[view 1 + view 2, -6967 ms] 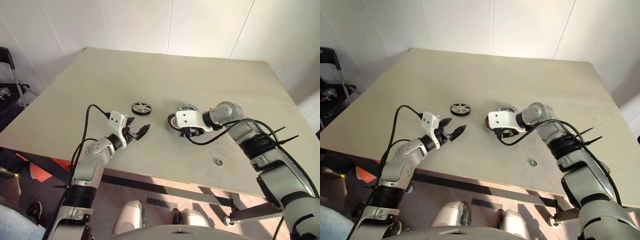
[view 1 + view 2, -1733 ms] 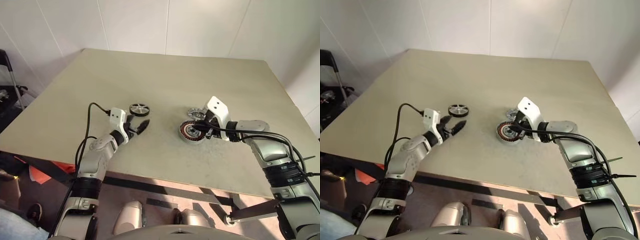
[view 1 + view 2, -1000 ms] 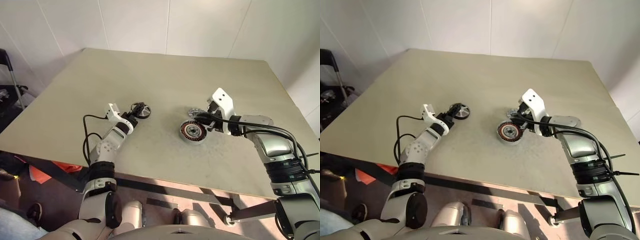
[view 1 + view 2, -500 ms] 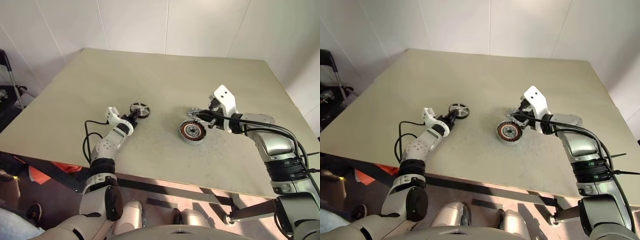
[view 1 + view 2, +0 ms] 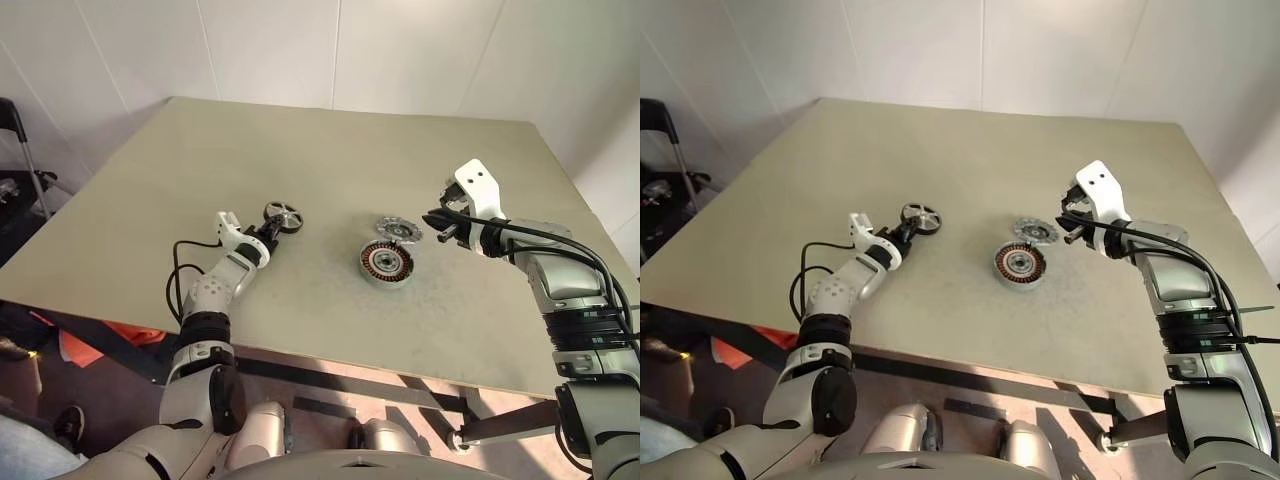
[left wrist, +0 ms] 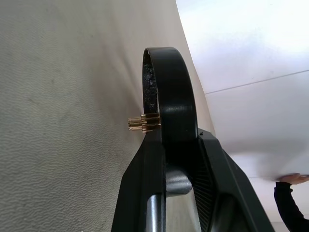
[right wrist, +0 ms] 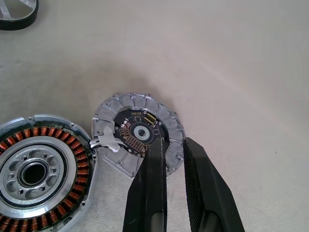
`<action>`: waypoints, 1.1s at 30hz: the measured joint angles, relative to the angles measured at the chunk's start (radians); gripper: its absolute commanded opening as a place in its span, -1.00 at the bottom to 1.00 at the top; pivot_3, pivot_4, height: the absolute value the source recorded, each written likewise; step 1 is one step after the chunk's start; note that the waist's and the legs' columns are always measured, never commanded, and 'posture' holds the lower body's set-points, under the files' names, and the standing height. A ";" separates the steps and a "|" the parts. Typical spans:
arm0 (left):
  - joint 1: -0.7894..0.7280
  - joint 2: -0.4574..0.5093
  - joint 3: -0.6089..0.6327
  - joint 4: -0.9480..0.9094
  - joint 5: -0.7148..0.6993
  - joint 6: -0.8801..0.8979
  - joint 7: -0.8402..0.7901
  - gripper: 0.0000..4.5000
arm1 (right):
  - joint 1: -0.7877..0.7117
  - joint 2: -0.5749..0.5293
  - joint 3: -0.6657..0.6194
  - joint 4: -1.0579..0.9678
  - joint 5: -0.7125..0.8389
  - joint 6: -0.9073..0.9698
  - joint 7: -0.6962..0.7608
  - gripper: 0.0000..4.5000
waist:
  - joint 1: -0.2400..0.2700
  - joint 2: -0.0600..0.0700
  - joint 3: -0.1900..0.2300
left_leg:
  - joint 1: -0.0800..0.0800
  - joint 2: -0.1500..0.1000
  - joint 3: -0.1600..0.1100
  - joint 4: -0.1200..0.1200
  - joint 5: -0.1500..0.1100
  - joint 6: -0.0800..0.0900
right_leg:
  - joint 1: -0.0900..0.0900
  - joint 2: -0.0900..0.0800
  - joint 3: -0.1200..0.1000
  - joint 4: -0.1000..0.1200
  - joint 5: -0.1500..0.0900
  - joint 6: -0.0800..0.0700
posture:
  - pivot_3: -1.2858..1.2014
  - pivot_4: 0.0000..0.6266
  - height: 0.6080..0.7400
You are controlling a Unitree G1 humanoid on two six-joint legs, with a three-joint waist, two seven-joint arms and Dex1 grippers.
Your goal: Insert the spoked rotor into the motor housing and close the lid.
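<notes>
Overhead, from the head cameras, the rotor [image 5: 283, 215] stands tilted up on the table [image 5: 330, 150], pinched at its near edge by the left gripper [image 5: 270, 228]. The housing [image 5: 386, 263] lies flat near the table's middle, with the lid [image 5: 399, 229] just behind it, the two nearly touching. The right gripper [image 5: 436, 222] hovers to the right of the lid, apart from it.

The left wrist view adds what the head views cannot: the jaws are clamped on the rotor's black rim [image 6: 169, 92], held edge-on, with a small brass pin [image 6: 143, 123] sticking out sideways. A person's hand [image 6: 292, 179] shows far off by the wall.

The right wrist view shows the lid's dark circuit centre [image 7: 140, 131] and the housing's copper windings [image 7: 43, 131]; its jaws are together and empty above the lid's rim.

A second ago the left jaws stood wide beside the rotor, which already stood tilted up; the right gripper was over the lid and has drawn back to the right. The left forearm reaches low along the table; the right points down-left.
</notes>
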 measured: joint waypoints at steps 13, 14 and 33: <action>-0.053 -0.079 -0.088 -0.004 -0.147 0.370 -0.131 -0.83 | 0.008 -0.102 -0.038 0.129 -0.089 0.000 -0.125 -0.72 | -0.002 -0.001 0.001 | -0.006 0.000 0.001 0.001 0.000 0.003 | -0.005 0.000 0.000 -0.001 0.000 0.000 | 0.03 -1.00 1.00; -0.061 -0.079 -0.089 -0.002 -0.157 0.395 -0.140 -0.83 | 0.010 -0.105 -0.043 0.131 -0.091 0.000 -0.133 -0.72 | -0.002 -0.001 0.001 | -0.005 0.000 0.001 0.001 0.000 0.004 | -0.005 0.000 0.000 -0.001 0.000 0.000 | 0.03 -1.00 1.00; -0.177 -0.079 -0.217 0.281 -0.031 0.410 -0.276 -0.83 | 0.110 -0.104 -0.112 0.018 -0.089 0.058 -0.170 -0.72 | 0.002 0.000 0.001 | -0.005 0.000 0.002 0.002 -0.001 0.007 | -0.005 0.000 0.000 -0.002 0.000 0.000 | 0.03 -1.00 1.00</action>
